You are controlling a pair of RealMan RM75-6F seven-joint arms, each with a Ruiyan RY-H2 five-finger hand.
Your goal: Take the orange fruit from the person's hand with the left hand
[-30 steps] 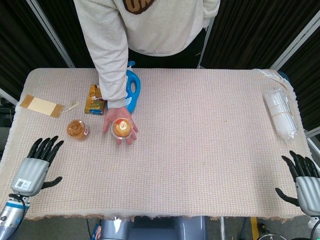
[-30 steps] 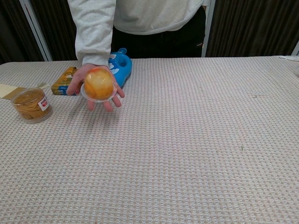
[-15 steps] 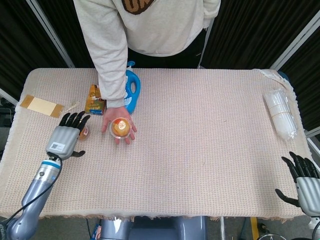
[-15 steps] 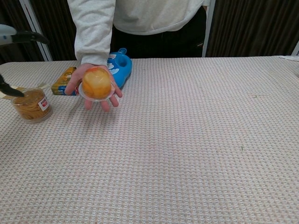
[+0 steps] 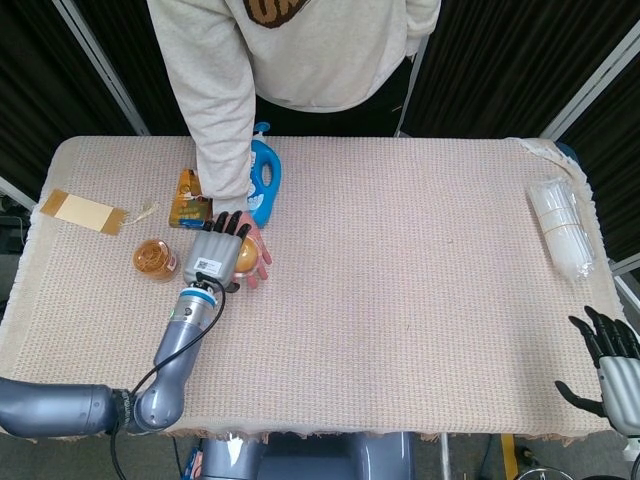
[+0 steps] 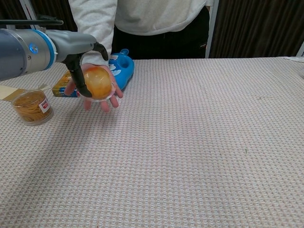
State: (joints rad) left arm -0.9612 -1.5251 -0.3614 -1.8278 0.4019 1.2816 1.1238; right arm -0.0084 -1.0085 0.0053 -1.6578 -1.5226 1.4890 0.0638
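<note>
The orange fruit [image 6: 97,81], in a clear plastic cup, lies on the person's upturned palm [image 6: 105,99] over the table's left side. My left hand [image 5: 217,251] hovers partly over it and covers only the fruit's left edge from above. In the chest view its thumb [image 6: 80,78] hangs down along the fruit's left side while a finger [image 6: 101,49] curves over the top; the fingers are spread around the fruit, not closed on it. My right hand [image 5: 610,358] hovers open at the table's near right corner, fingers apart.
A blue detergent bottle [image 5: 265,182] and a yellow box [image 5: 189,199] lie just behind the person's hand. A jar of rubber bands [image 5: 155,259] stands to its left, a paper tag [image 5: 82,212] further left. Bagged plastic cups [image 5: 563,228] lie at the right edge.
My left arm has swung from the near left corner forward and right, past the jar, until the hand is partly over the fruit. The person's hand has stayed nearly still. The right hand is unchanged.
</note>
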